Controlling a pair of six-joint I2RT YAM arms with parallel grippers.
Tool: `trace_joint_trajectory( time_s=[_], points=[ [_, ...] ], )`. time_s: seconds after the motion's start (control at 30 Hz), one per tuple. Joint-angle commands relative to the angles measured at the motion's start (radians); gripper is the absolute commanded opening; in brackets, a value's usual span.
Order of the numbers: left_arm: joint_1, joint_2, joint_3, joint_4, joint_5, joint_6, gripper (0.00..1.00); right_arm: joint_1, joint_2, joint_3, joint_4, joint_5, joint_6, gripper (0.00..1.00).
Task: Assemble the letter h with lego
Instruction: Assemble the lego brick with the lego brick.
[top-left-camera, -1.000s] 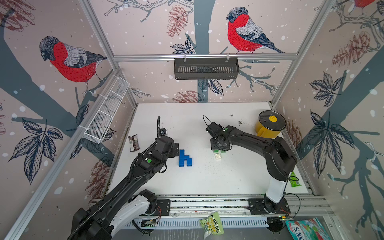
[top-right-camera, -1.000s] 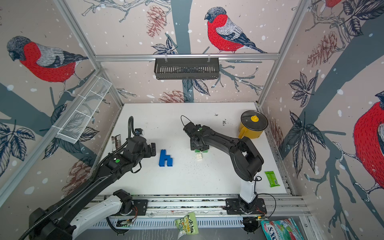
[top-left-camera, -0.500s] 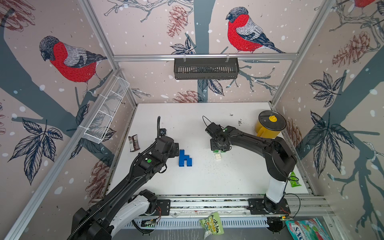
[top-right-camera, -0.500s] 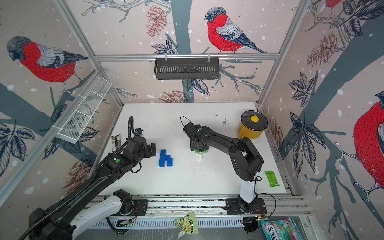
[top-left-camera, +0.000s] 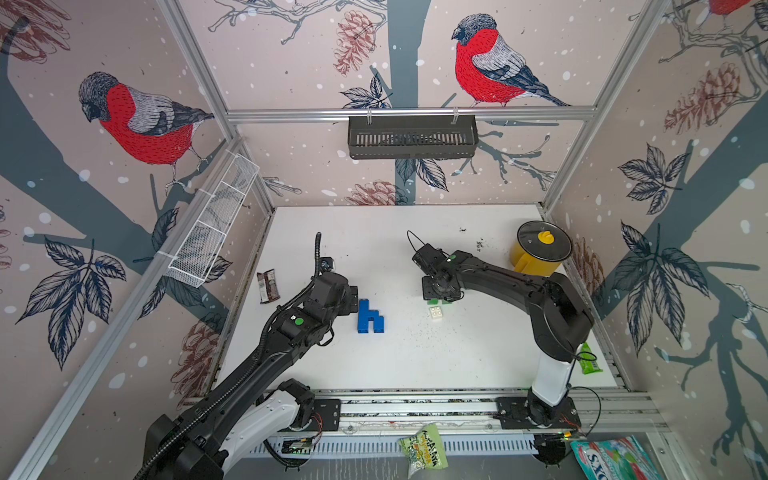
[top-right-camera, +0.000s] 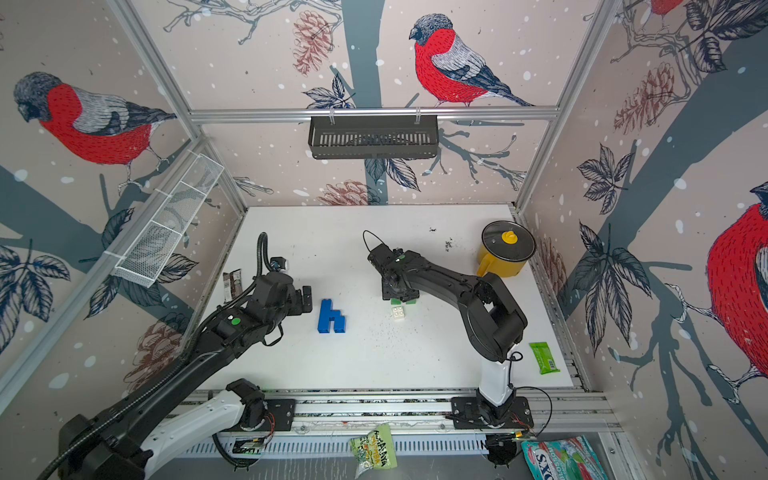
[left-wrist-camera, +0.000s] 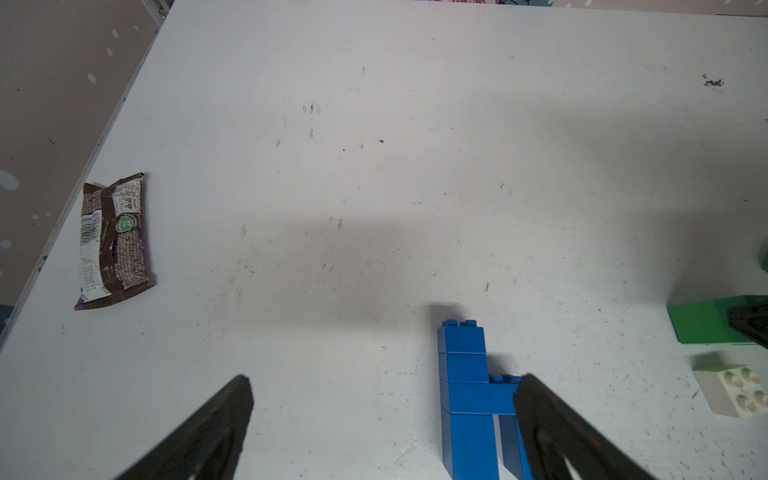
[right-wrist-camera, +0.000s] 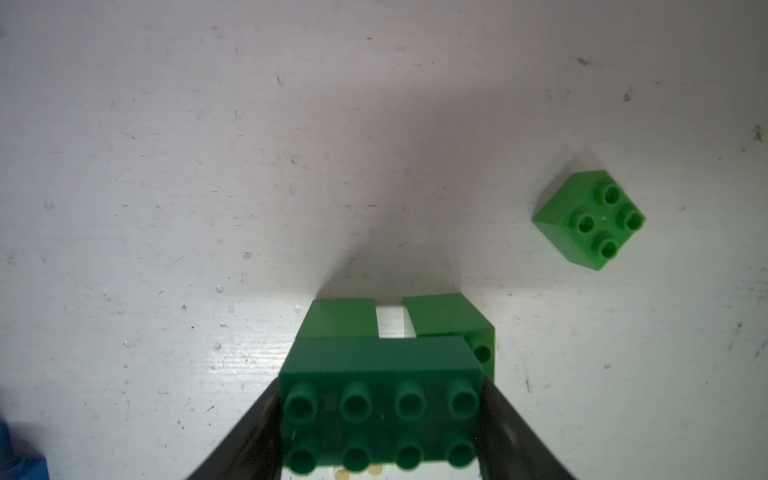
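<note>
Right gripper (right-wrist-camera: 380, 415) is clamped on the long green brick (right-wrist-camera: 378, 365), one finger on each short end. That leaves the studded face and the underside free, so I judge this is a grip for pressing it onto something. Just past it are two green bricks (right-wrist-camera: 340, 318) with a bare strip of table between them. The long one looks lined up to bridge that gap, but I can't tell if it touches them. A loose green cube (right-wrist-camera: 590, 220) sits apart with its studs up, probably the next piece. In a top view the white brick (top-left-camera: 436, 313) lies at 6 o'clock of the right gripper, just beside it and unused, and the yellow pot (top-left-camera: 540, 253) is at 2 o'clock, well clear. The blue h (top-left-camera: 370, 316) lies flat on the table (top-left-camera: 478, 357) at about 8 o'clock of the right gripper. It has a tall stem, a short leg and a joining brick, so it reads as a finished letter. Left gripper (left-wrist-camera: 382, 386) has its jaws wide apart and holds nothing. It hovers at about 10 o'clock of the h, and one finger (left-wrist-camera: 536, 415) overlaps the short leg in the left wrist view; I can't tell if they touch. I judge it is parked there, clear of the right arm. A brown snack wrapper (top-left-camera: 268, 286) lies at 9 o'clock of the left gripper near the table edge, not part of the task.
</note>
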Motion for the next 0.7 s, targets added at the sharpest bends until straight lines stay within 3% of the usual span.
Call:
trace_joint_trajectory(
  time_s=[0.0, 0.67],
  points=[
    [-0.001, 0.003, 0.004, 0.011, 0.0, 0.0, 0.98, -0.001, 0.011, 0.005, -0.027, 0.002, -0.009, 0.51],
    [-0.002, 0.013, 0.004, 0.011, 0.009, 0.0, 0.98, -0.018, 0.047, 0.002, -0.049, -0.029, -0.051, 0.51]
  ],
)
